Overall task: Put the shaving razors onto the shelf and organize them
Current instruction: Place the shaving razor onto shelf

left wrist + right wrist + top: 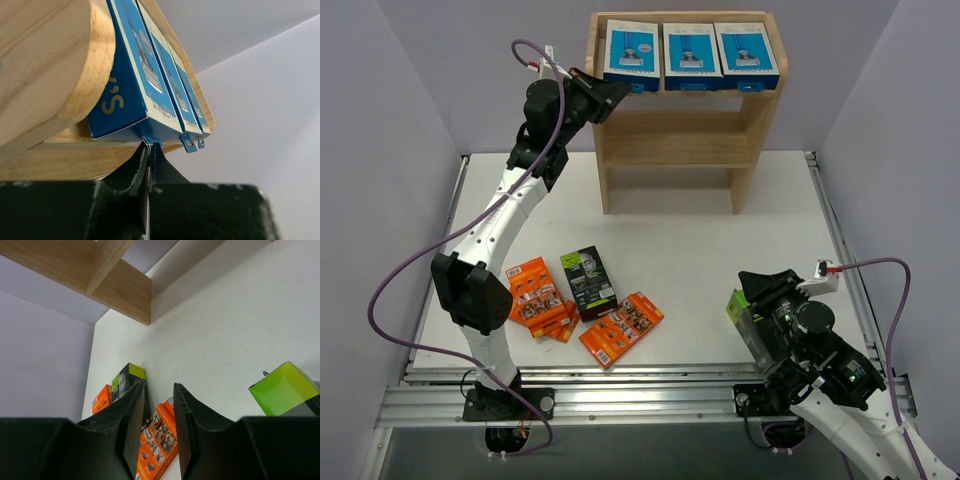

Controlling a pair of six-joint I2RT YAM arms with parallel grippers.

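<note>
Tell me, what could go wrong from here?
The left gripper appears to pinch the leftmost blue box by its hang tab, at the front edge of the shelf; pulling back unreleased might drag it off. The black-and-lime box sits just outside the open fingers of the right gripper; a swing could topple it.

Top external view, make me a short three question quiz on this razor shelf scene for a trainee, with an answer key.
1. Which tier of the light wooden three-tier shelf holds the three blue-and-white razor boxes?
2. The left gripper is shut on: A, a flat orange pack; B, the hang tab of the leftmost blue-and-white box; C, nothing.
3. True or false: the right gripper is clamped shut.
Key: 1, top tier; 2, B; 3, false, its jaws stand open with nothing between them.
</note>
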